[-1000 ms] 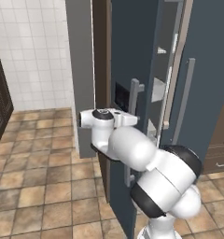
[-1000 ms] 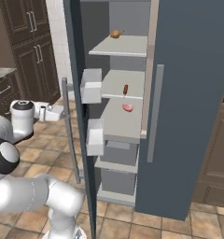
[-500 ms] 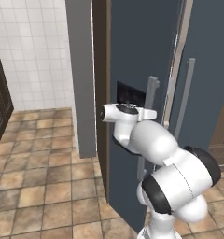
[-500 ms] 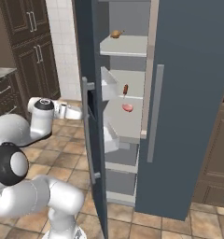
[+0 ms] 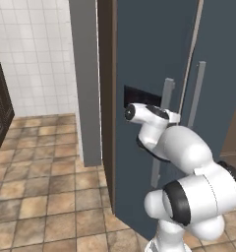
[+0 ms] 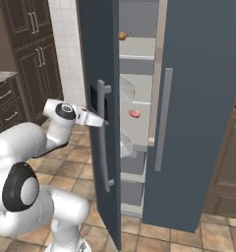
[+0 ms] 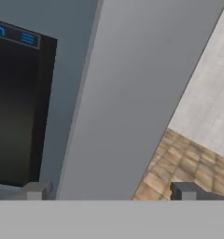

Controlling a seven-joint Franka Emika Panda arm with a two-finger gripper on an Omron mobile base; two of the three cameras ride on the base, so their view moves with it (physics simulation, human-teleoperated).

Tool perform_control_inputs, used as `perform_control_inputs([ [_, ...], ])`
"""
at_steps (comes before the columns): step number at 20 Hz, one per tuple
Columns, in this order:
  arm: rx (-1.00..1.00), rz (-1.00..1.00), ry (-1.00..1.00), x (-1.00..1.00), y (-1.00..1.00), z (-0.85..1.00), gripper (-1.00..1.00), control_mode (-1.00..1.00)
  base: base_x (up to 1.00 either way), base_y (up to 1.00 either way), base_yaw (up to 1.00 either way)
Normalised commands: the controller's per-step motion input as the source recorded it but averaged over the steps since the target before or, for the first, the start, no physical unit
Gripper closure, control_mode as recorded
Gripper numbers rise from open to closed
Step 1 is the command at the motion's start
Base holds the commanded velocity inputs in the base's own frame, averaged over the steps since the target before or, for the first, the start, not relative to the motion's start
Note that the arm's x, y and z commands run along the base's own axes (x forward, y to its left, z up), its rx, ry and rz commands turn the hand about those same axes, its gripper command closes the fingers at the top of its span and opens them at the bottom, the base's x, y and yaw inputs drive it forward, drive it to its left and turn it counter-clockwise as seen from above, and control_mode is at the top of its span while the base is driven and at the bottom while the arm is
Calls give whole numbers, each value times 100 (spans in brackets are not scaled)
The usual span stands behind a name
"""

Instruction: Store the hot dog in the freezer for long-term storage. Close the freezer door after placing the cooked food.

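The slate-blue freezer door [image 6: 98, 54] stands a narrow gap from shut, its grey bar handle [image 6: 103, 147] facing me. My gripper [image 6: 96, 119] is open and at the door's bar handle, with its fingers astride it. In the hand view the gripper [image 7: 111, 190] has the grey bar handle between its widely spread fingertips [image 7: 37, 189], and the dispenser panel [image 7: 16, 102] sits at the left. Through the gap I see the freezer [image 6: 139, 133] with its pale shelves. The hot dog is hidden behind the door.
A pink lump of meat [image 6: 134, 113] lies on a middle shelf and a tan roundish food [image 6: 123, 35] on an upper one. The plain fridge door [image 6: 198, 98] is shut on the right. Dark brown cabinets [image 6: 31, 59] stand left, over brown floor tiles [image 5: 36, 197].
The freezer door has swung far toward shut with my open hand pushing on its handle. The arm has stretched forward with it, and the hot dog has gone out of sight.
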Motion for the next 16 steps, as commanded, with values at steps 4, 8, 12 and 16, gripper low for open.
perform_control_inputs([
  [4,7,15,0,0,-36,18,-100,-100,0,0,0],
  [8,1,14,0,0,-26,21,-100,-100,0,0,0],
  [12,0,17,0,9,-27,14,-100,-100,0,0,0],
  [16,2,18,2,23,-26,36,-100,-100,0,0,0],
])
